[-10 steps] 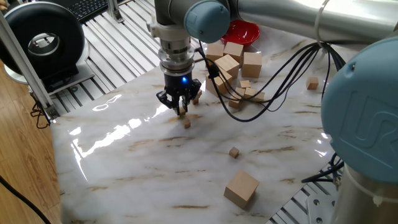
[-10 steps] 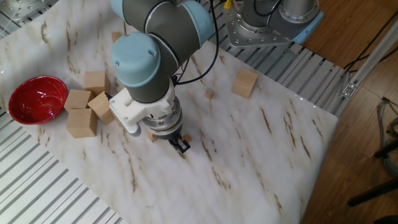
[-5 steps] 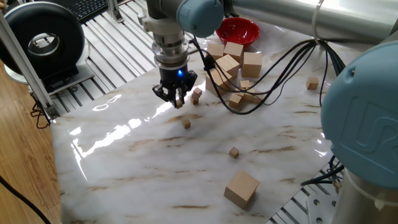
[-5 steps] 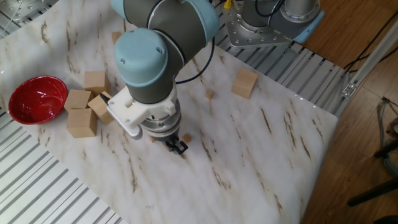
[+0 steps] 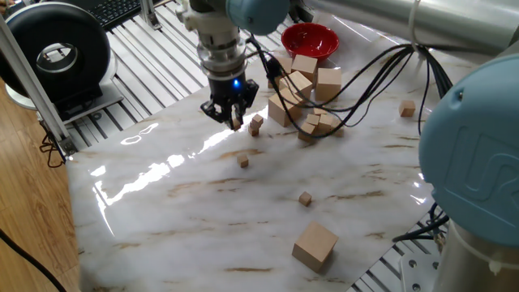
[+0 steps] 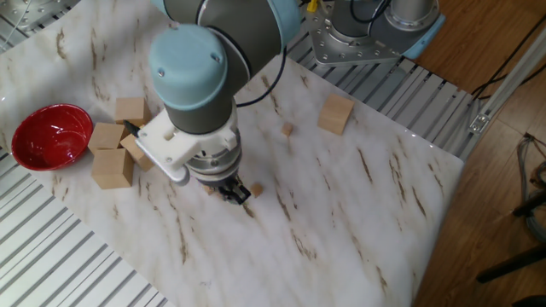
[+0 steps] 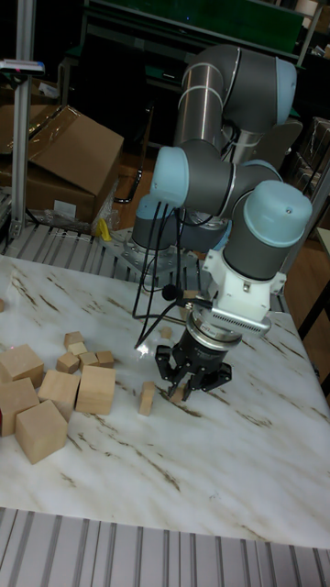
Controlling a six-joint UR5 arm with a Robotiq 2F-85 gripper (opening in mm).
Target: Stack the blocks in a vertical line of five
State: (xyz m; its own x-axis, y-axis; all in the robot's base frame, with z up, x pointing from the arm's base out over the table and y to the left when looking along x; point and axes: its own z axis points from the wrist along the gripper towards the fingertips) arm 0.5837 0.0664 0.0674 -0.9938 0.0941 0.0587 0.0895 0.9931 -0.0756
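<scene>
The gripper (image 5: 233, 120) hangs over the marble table (image 5: 162, 219), its dark fingers closed on a tiny wooden block (image 5: 237, 123) held clear of the surface. Just to its right stands a short stack of tiny blocks (image 5: 256, 124). A single tiny block (image 5: 242, 161) lies on the table below the gripper, another (image 5: 305, 198) sits further toward the near edge, and one more (image 5: 407, 108) rests far right. A large cube (image 5: 315, 246) sits near the front edge. Behind, a cluster of bigger cubes (image 5: 304, 81) lies beside a red bowl (image 5: 310, 40), with black cables (image 5: 365, 89) hanging in front of them.
</scene>
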